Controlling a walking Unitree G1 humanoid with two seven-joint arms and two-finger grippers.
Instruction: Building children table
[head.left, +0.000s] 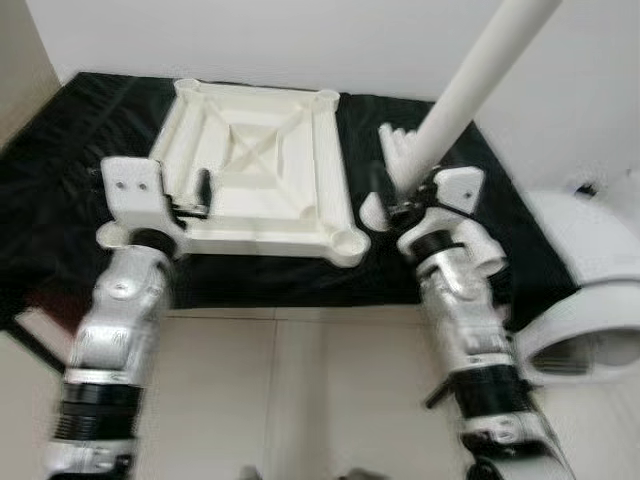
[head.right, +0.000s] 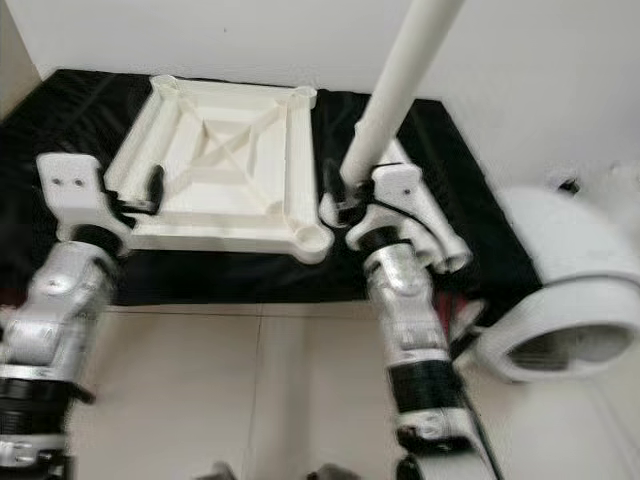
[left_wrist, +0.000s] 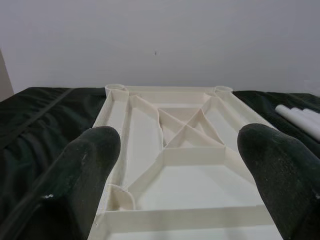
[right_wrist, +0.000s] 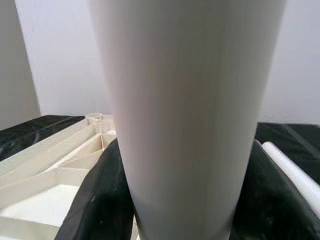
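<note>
Nearest the camera, two silver arms reach forward over a pale tiled floor (head.left: 300, 400). The right gripper (head.left: 405, 200) is clamped on a white table leg (head.left: 470, 90); the leg rises steeply and leans up and to the right, its lower end close above the near right corner of the table top (head.left: 260, 160). In the right wrist view the leg (right_wrist: 185, 115) stands between the two black fingers (right_wrist: 95, 205), which press its sides. Held this way, the leg appears to be lined up for seating in the round corner socket (head.left: 348, 240), which lies just left of the gripper.

The left gripper (head.left: 195, 195) rests at the near left edge of the table top, fingers spread apart and holding nothing; the left wrist view shows both fingertips (left_wrist: 95, 160) wide of each other with the ribbed underside (left_wrist: 185, 150) between and beyond them. Its position suggests it is there to steady the part while the leg goes in.

The table top lies upside down, ribs and diagonal braces facing up, so that the sockets are open to the legs. Spare legs (head.right: 440, 235) lie on the right, near the right arm.

All parts rest on a black cloth (head.left: 60, 150) spread on a raised work table against a plain white wall (head.left: 300, 40). A rounded white object (head.right: 570, 290) sits at the right edge; its kind cannot be told.
</note>
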